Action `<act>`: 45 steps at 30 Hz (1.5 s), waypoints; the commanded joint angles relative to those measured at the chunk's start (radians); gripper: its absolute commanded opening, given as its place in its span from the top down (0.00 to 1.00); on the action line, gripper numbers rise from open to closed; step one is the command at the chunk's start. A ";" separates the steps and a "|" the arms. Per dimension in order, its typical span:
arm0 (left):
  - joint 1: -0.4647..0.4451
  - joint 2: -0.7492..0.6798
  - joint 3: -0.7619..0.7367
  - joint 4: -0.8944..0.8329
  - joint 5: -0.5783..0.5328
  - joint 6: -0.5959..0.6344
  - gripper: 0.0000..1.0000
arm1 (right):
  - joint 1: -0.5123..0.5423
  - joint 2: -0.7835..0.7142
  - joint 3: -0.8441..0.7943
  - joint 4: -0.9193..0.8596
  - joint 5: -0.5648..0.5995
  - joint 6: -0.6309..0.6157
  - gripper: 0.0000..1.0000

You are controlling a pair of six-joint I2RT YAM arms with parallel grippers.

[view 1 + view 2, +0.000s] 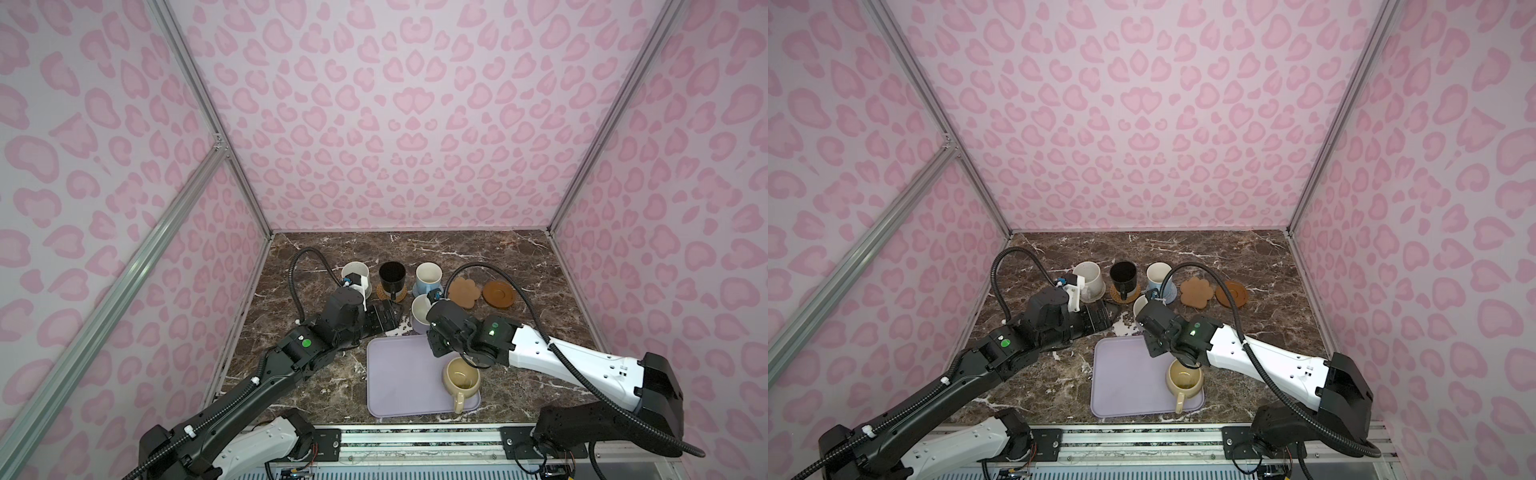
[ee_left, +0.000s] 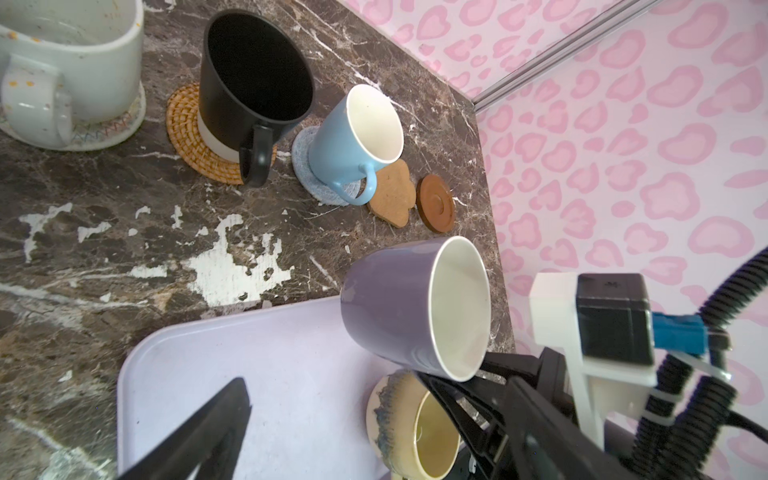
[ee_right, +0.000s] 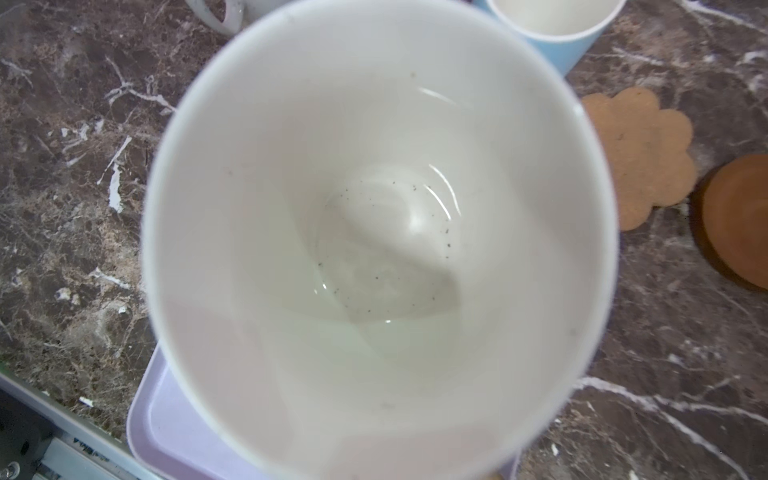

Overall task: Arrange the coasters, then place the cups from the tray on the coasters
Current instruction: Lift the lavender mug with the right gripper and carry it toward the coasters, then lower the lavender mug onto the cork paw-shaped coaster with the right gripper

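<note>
The tray (image 1: 399,374) lies on the marble bench (image 1: 519,257). Only the beige mug (image 1: 460,376) stands on it, at the tray's near right corner, with the handle pointing to the near edge. The right end effector (image 2: 494,365) is closed on the lavender mug (image 1: 420,312) and holds it tilted over the tray's far right corner – where exactly the fingers clamp it, I cannot tell. The left end effector (image 1: 388,318) hangs just beyond the tray's far left corner, its jaws wide apart and nothing between them.

Further beyond the tray's far edge there is a row of five coasters. Counted from the tray's left side to its right:
- the white coaster (image 2: 104,135) carries the white mug (image 1: 353,270)
- the orange coaster (image 1: 382,292) carries the black mug (image 1: 392,274)
- the grey-blue coaster (image 2: 303,153) carries the light blue mug (image 1: 428,276)
- the flower-shaped coaster (image 1: 462,293) and the brown coaster (image 1: 498,294) lie just beside each other – both bare

All three mugs in the row stand upright
</note>
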 commanded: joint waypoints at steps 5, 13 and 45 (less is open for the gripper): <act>-0.009 0.063 0.069 0.103 -0.015 0.030 0.03 | -0.130 -0.094 0.024 -0.035 0.015 -0.088 1.00; -0.038 0.234 0.205 0.128 -0.033 0.098 0.02 | -0.390 -0.079 0.034 -0.036 -0.081 -0.151 1.00; -0.065 0.602 0.474 0.076 -0.007 0.101 0.02 | -0.565 0.519 0.296 0.036 -0.041 0.002 1.00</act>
